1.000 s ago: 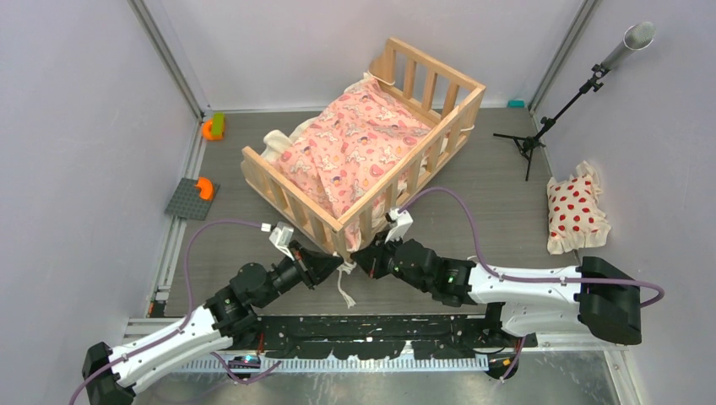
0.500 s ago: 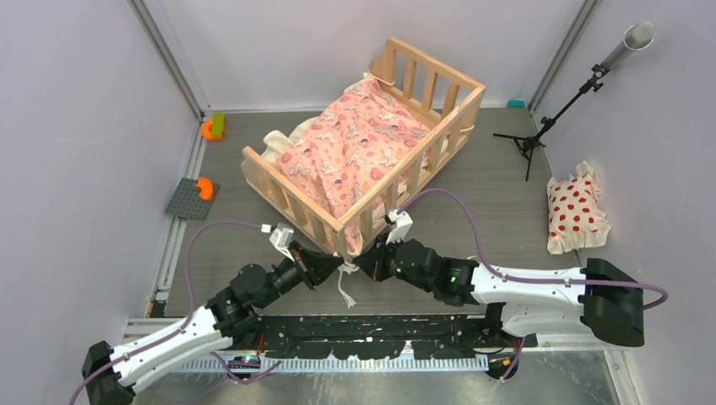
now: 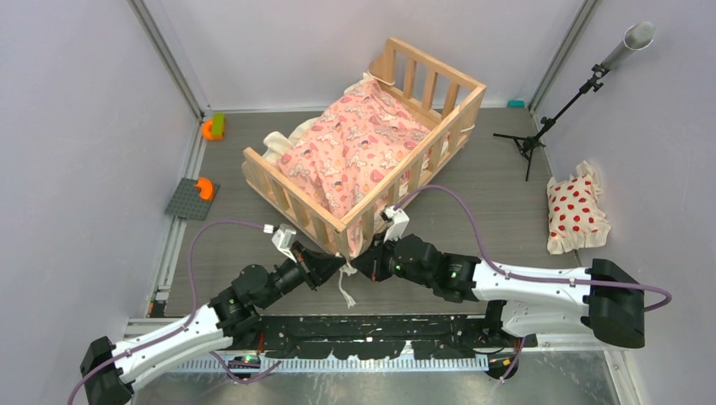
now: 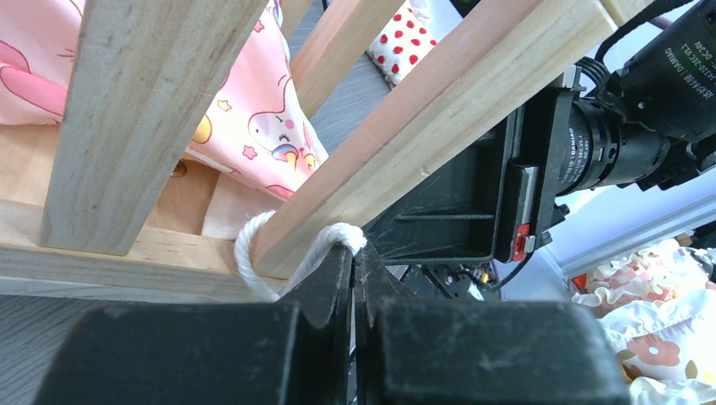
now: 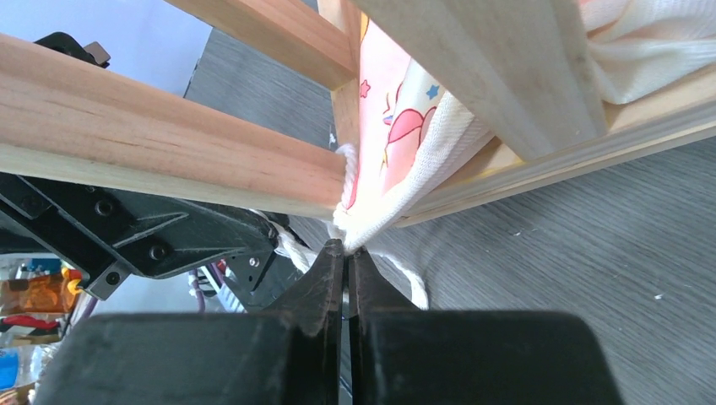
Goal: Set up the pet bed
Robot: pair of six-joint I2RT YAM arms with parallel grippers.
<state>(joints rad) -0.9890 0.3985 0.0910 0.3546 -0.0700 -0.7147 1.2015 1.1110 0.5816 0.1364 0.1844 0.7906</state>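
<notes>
"How many pincers?"

"Two: the left gripper (image 3: 340, 268) and the right gripper (image 3: 360, 256), tips almost meeting."

"And beyond the tips?"

"One pet bed (image 3: 272, 181), with one pink cushion (image 3: 350, 156) in it. One cream cord (image 3: 345, 289) hangs just below them."

"Pillows?"

"One spotted pillow (image 3: 574, 211), well off to the right gripper's right."

"Small things?"

"Two orange ones, both far out to the left gripper's left: the far orange piece (image 3: 209, 129), and the near orange piece (image 3: 203, 186) on one grey plate (image 3: 186, 202). One stand (image 3: 531, 142) is beyond the right gripper."

Red-dotted pillow (image 3: 576, 208) at right, black tripod stand (image 3: 529, 140) beyond it, grey plate (image 3: 184, 205) with orange block (image 3: 203, 187) left
</notes>
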